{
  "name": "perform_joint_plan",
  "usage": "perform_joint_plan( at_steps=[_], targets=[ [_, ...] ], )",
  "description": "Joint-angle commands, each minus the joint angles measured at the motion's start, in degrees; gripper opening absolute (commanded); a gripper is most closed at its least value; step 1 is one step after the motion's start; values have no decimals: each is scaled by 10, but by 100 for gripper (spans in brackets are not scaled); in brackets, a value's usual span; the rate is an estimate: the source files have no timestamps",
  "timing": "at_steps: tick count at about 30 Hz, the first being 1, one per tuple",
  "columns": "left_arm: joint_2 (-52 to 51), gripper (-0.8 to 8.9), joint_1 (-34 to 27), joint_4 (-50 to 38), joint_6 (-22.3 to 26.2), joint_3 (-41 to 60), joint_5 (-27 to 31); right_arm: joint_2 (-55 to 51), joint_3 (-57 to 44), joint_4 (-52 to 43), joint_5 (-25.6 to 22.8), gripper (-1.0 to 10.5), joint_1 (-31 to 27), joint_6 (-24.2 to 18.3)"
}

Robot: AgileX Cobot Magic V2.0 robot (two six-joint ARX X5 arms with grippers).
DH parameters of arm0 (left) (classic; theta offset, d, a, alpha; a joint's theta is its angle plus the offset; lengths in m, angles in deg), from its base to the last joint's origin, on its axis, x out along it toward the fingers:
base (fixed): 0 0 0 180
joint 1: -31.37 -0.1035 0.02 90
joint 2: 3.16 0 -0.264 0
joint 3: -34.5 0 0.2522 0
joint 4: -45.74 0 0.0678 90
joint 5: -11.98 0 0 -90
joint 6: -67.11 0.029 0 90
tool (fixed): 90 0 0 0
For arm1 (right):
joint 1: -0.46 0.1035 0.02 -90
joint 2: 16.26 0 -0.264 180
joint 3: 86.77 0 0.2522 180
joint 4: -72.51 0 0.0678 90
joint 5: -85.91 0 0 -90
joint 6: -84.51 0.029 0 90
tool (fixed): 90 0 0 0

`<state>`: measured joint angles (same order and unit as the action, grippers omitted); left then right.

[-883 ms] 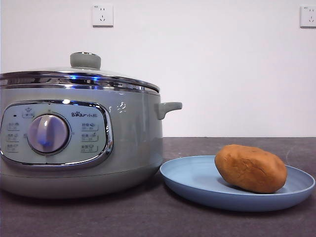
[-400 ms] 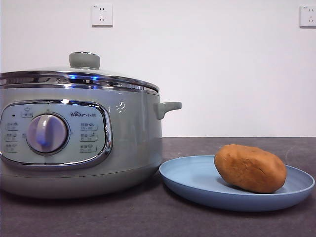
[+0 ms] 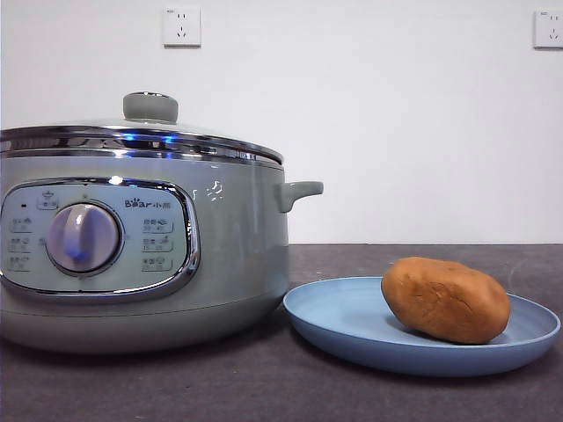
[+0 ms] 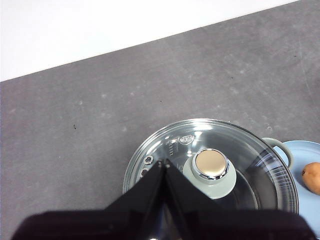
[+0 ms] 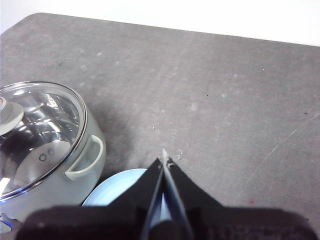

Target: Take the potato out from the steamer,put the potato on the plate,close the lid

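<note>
You've got the potato (image 3: pixel 446 300) lying on its side on the plate (image 3: pixel 352 325), toward the plate's right half in the front view, touching the plate floor. The plate sits on the grey table (image 3: pixel 264 387) just beside the steamer (image 3: pixel 237 255), its left rim tucked close under the steamer wall; from here you can't tell if they touch. The lid (image 3: pixel 141 134) is seated on the steamer, steel rim flush all round, green knob (image 3: pixel 150 107) upright at centre. The steamer's panel and dial (image 3: pixel 83 237) face the front camera, side handle (image 3: pixel 302 191) pointing toward the plate. Your left gripper (image 4: pixel 164 165) hangs above the steamer, jaws pressed together to a point, holding nothing; its tip sits over the glass just beside the knob (image 4: pixel 211 166), clear of it. That view also catches the lid (image 4: pixel 250 165), a sliver of plate (image 4: pixel 306 155) and the potato's edge (image 4: pixel 312 177). Your right gripper (image 5: pixel 164 159) is also pinched closed and empty, up above the table with its tip over the plate's (image 5: pixel 117 190) far edge, the steamer (image 5: pixel 85 150) and its lid (image 5: pixel 40 135) off to one side. The potato is hidden behind the jaws in that view. Neither arm shows in the front view. Two wall sockets (image 3: pixel 181 26) sit on the white wall behind.
</note>
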<state>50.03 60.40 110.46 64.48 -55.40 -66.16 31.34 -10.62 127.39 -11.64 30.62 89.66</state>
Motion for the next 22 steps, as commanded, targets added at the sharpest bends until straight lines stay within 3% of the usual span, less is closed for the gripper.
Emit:
perform_joint_plan(
  at_steps=[1, 6, 12, 16, 22],
  targets=[
    [-1, -4, 1, -3, -3, 5, 0, 0, 1, -1, -1, 1, 1, 0],
    [-24, -4, -21, -3, 6, 5, -1, 0, 1, -1, -1, 1, 1, 0],
    [-81, -4, -89, -50, -57, 22, -14, 0, 1, -1, -1, 1, 1, 0],
    [-137, -4, -133, -120, -62, 87, -44, 0, 1, -1, -1, 1, 1, 0],
    [-247, -4, -179, -247, -63, 271, -70, 0, 1, -1, -1, 1, 1, 0]
  ],
)
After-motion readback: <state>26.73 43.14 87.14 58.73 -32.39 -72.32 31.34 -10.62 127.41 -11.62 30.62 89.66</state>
